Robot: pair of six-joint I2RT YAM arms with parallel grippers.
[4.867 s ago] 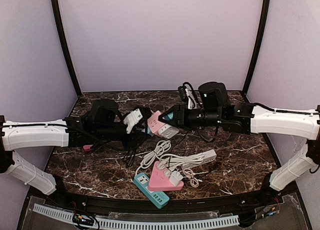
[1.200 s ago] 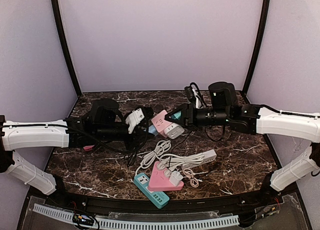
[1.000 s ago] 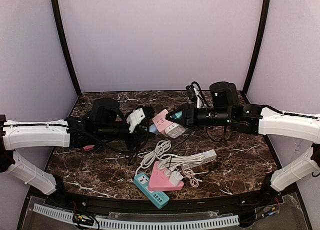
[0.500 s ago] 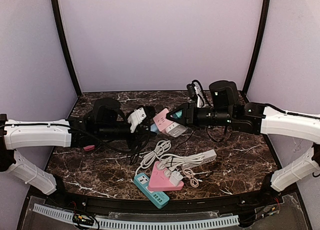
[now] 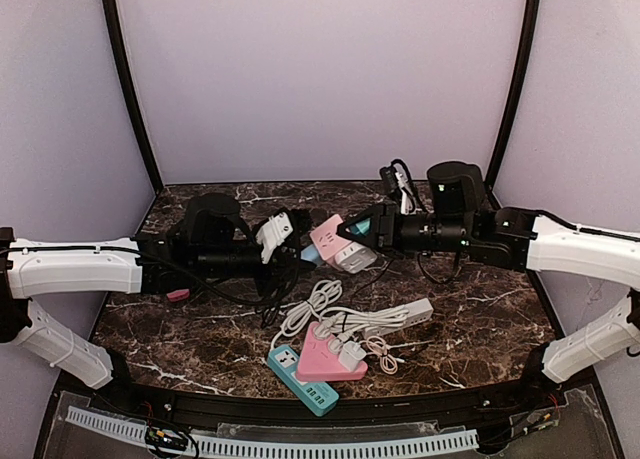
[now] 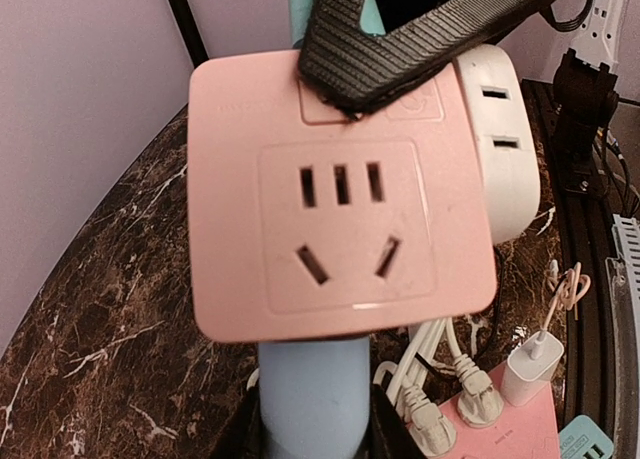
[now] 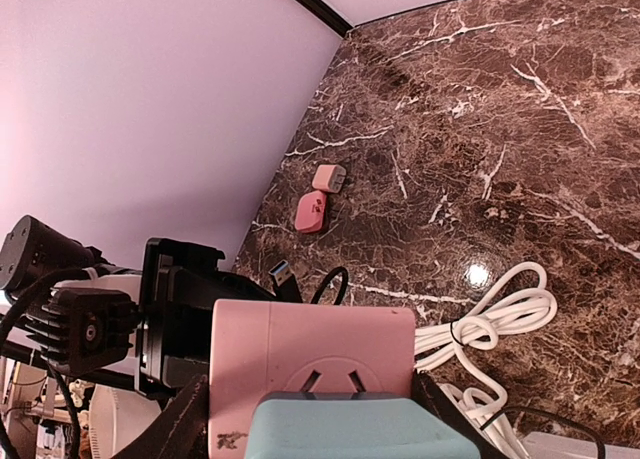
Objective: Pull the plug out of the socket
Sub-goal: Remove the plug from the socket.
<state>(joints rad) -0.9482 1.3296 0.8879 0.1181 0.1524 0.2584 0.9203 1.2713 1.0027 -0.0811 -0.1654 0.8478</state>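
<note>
A pink socket cube (image 5: 330,241) hangs above the table between my two grippers. My right gripper (image 5: 352,235) is shut on it, with a finger on each side of the cube (image 7: 300,339). A teal plug (image 7: 350,429) lies against the cube's near face between the right fingers (image 7: 190,419). A white adapter (image 6: 500,149) sits on the cube's side. My left gripper (image 5: 292,245) is shut on a light blue plug (image 6: 312,389) whose top reaches the underside of the cube (image 6: 340,219). I cannot tell whether its pins are still inside.
On the table below lie a pink triangular power strip (image 5: 330,357) with white plugs in it, a teal strip (image 5: 300,377), a white strip (image 5: 400,314) and coiled white cables (image 5: 310,304). Two small pink adapters (image 7: 311,211) lie at the left.
My right gripper has carried the pink cube to the right. My left gripper has followed a little to the right, still shut on the light blue plug.
</note>
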